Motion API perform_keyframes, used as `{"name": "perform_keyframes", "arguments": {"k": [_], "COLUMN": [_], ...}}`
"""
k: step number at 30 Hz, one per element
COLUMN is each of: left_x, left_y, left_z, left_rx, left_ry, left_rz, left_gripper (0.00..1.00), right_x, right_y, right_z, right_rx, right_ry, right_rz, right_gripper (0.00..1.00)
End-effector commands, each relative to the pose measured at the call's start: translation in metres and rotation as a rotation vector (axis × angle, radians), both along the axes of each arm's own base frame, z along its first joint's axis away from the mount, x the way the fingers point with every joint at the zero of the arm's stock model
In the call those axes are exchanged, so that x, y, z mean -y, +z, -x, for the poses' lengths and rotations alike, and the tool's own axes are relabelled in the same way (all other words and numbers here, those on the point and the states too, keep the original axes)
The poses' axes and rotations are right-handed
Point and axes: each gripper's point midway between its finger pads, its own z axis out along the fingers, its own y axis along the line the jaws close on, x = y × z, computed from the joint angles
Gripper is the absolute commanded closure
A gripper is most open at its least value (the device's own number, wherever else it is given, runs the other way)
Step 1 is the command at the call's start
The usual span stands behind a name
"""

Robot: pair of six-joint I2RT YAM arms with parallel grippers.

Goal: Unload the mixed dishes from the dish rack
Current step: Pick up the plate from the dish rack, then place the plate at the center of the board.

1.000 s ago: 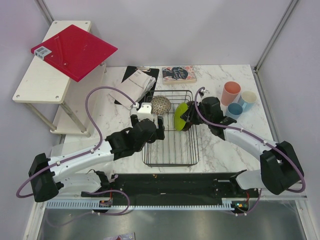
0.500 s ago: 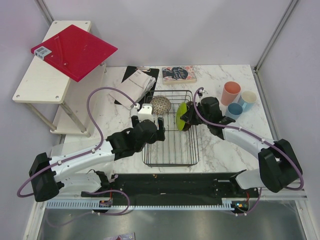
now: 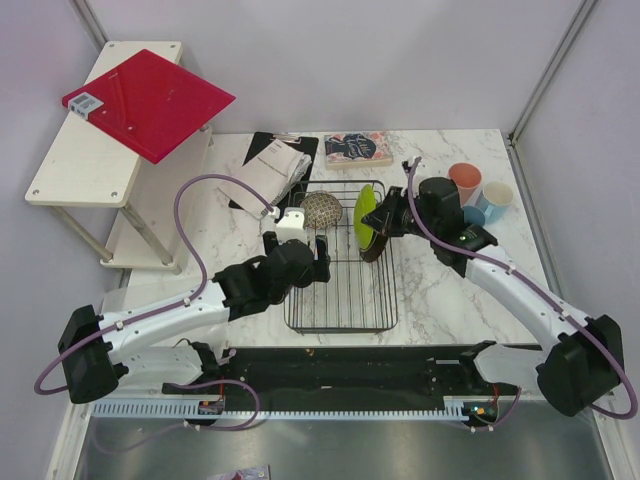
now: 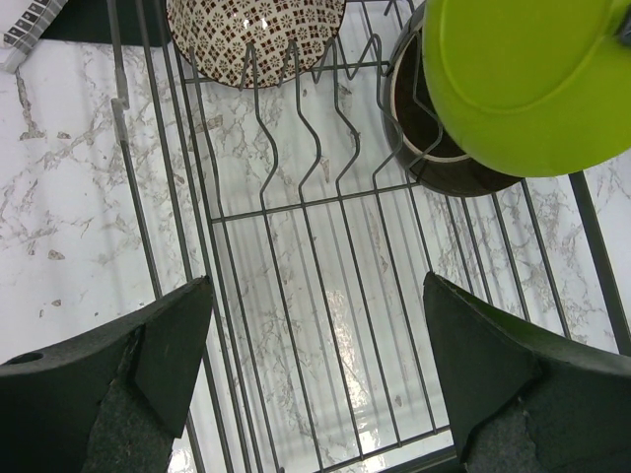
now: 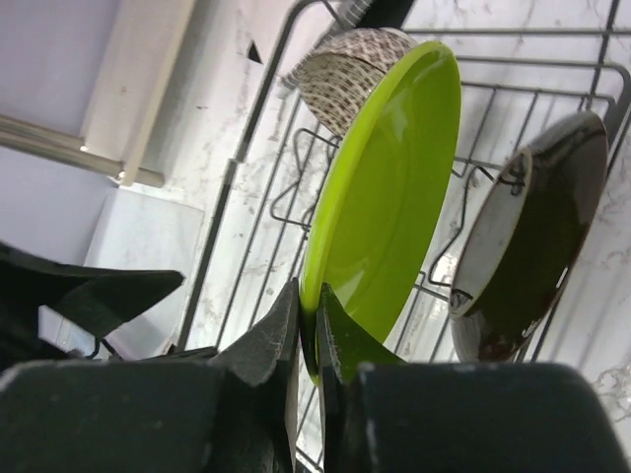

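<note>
Top external view: at far left, well away from either tool, a white wooden shelf (image 3: pixel 70 160) carries a flat red board (image 3: pixel 150 100). The left tool (image 3: pixel 295 242) hovers over the left half of the dish rack (image 3: pixel 340 290) on the marble worktop (image 3: pixel 440 290). Its fingers are spread wide and hold nothing.

In the left wrist view, bare rack wires (image 4: pixel 296 205) lie directly below that tool (image 4: pixel 317 296). The speckled bowl (image 4: pixel 254 30) leans in the far row ahead of it.

The lime green plate (image 3: pixel 362 215) stands on edge, just right of the bowl (image 3: pixel 320 208). The right tool (image 3: pixel 385 222) is clenched on its rim. The right wrist view shows both fingers (image 5: pixel 271 335) pinching the plate's (image 5: pixel 394 187) lower edge. Whether that edge touches the wires is hard to tell.

The plate with dark back (image 5: pixel 523 236) leans in the rack slots just right of the tool. Beyond the right tool's wrist, outside the rack, the pink cup (image 3: pixel 463 180), darker blue cup (image 3: pixel 472 215) and light blue mug (image 3: pixel 497 197) cluster on the worktop.
</note>
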Motion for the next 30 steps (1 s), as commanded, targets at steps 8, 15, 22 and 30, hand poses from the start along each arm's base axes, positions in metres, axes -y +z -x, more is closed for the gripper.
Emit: {"name": "perform_keyframes", "arguments": {"k": [8,15,22,30], "left_x": [0.0,-0.008,-0.021,-0.042], "left_y": [0.023,0.045,0.055,0.065], "left_z": [-0.006,-0.016,-0.022,-0.022], "left_rx": [0.042,0.088,0.105,0.136], "left_ry": [0.021,0.042,0.068,0.093], "left_rz": [0.049,0.029,0.024,0.027], "left_gripper": [0.08,0.09,0.1,0.1], "right_x": [0.031,0.07,0.056,0.015], "right_y": [0.076,0.035,0.054,0.049], "right_z": [0.021,0.031,0.054,0.09], "right_rx": [0.285,0.421,0.675,0.863], "right_ry": [-0.034,-0.261,-0.265,0.134], "right_rz": [0.209,0.614,0.598,0.581], "right_gripper": [1.0,1.0,1.0,1.0]}}
